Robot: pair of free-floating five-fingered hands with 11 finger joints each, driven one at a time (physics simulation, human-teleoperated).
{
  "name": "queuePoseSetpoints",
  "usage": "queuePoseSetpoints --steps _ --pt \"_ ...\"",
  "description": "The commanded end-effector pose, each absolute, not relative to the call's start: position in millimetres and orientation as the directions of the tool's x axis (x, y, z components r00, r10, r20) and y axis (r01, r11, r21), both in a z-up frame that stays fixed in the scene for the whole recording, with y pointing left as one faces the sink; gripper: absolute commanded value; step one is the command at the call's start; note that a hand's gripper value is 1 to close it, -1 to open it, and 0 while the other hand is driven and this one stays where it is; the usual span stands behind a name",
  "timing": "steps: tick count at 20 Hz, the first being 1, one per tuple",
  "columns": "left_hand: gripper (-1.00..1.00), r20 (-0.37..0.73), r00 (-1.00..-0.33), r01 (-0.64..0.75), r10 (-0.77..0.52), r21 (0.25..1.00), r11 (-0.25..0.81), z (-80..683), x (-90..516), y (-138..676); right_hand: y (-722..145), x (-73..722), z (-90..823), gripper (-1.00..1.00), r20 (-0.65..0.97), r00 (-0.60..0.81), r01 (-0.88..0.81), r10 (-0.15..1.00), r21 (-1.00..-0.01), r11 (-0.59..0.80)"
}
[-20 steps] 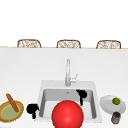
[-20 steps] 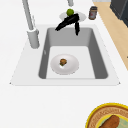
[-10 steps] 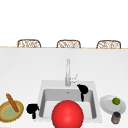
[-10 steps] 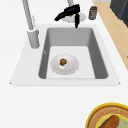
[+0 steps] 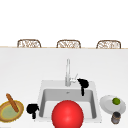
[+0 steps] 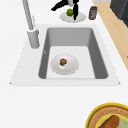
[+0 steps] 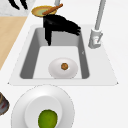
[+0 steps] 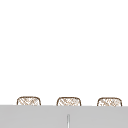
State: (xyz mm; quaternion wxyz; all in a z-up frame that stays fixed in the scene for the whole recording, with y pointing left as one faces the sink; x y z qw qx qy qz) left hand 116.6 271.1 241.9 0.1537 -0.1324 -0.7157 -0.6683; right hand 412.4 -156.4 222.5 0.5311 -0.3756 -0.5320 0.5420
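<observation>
You saw both hands black: left hand (image 5: 32, 109) lower left of front frame, right hand (image 5: 83, 84) just right of centre. Faucet (image 5: 67, 72) was pale grey, sink (image 5: 45, 86) light grey, counter (image 5: 30, 65) white. Red ball (image 5: 67, 114) sat at bottom centre. White plate (image 5: 107, 106) at lower right carried green fruit (image 5: 116, 101). Dark brown jar (image 5: 116, 117) had paler band. Bowl (image 5: 5, 115) at lower left was yellow-rimmed with brown band inside, orange-brown stick (image 5: 12, 102) across it. In left side frame, white dish (image 6: 72, 66) at centre bore brown morsel (image 6: 63, 61). Chair backs (image 5: 29, 43) showed brown-and-white weave.

Brushed grey metal faucet (image 5: 67, 72) and sink (image 5: 44, 97); glossy red ball (image 5: 67, 115); matt black right hand (image 5: 83, 83); woven wicker chairs (image 5: 68, 44).
</observation>
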Motion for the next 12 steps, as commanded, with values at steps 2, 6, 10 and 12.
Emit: queuePoseSetpoints --steps 2,6,10,12 --pt "0.00 0.397 -0.918 0.395 -0.016 0.916 0.072 242 117 271 -151 424 249 -1.00 0.131 -0.155 -0.165 0.979 -0.981 0.105" --pt "0.00 0.397 -0.918 0.395 -0.016 0.916 0.072 242 117 271 -142 446 265 -1.00 0.130 -0.151 -0.185 0.980 -0.978 0.101" --pt "0.00 0.397 -0.918 0.395 -0.016 0.916 0.072 242 117 271 -135 462 286 -1.00 0.117 -0.153 -0.173 0.981 -0.981 0.090" --pt "0.00 0.397 -0.918 0.395 -0.016 0.916 0.072 242 117 271 -134 469 294 -1.00 0.118 -0.153 -0.175 0.981 -0.980 0.091"
